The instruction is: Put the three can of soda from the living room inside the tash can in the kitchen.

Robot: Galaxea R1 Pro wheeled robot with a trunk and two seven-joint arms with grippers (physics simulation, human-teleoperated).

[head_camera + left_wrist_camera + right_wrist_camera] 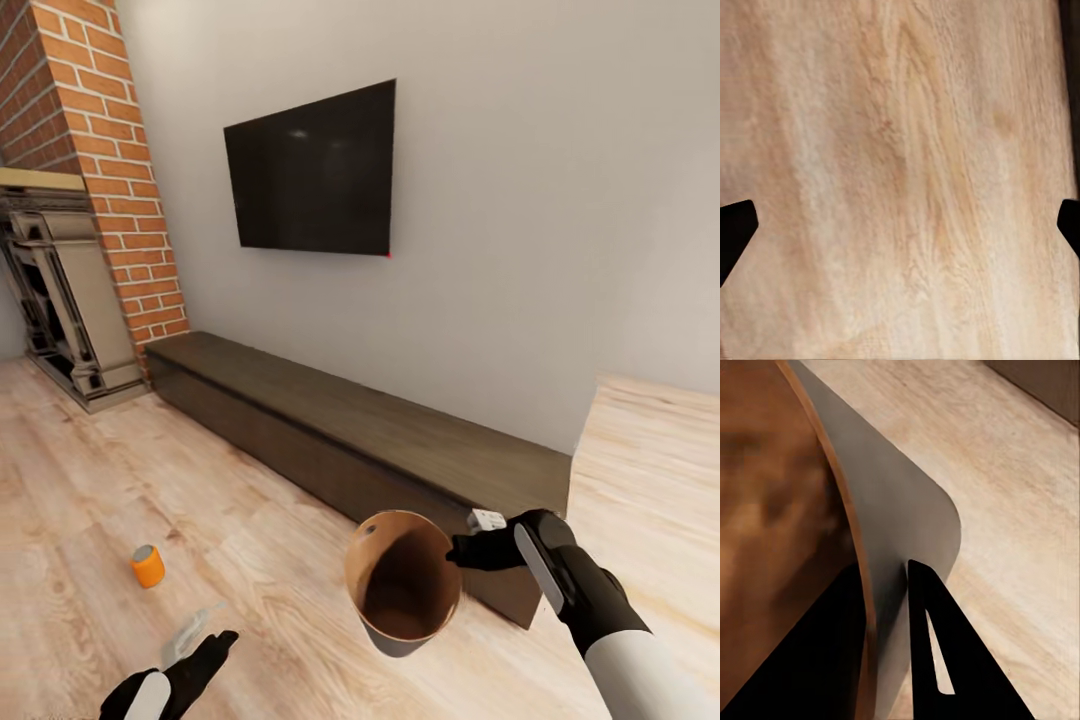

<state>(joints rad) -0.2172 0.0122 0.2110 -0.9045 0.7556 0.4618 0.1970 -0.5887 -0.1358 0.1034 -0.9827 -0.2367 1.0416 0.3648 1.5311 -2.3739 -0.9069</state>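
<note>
While R gripper (462, 549) pinched the tash can (400, 585) rim, tilted off the floor (80, 480), L gripper (900, 225) hung spread near an orange can of soda (147, 566).

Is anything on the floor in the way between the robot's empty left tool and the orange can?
Yes, a clear, bottle-like object. It lies on the wood floor between the left tool and the can.

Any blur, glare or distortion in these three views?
Head view: wide-angle stretch toward the corners, faint highlights on the TV, orange can of soda sharp on the floor. Left wrist view: soft, smeared wood grain, left claw fingertips dark at both edges. Right wrist view: tash can wall close and soft, right claw fingers near-black silhouettes pinching its rim.
</note>
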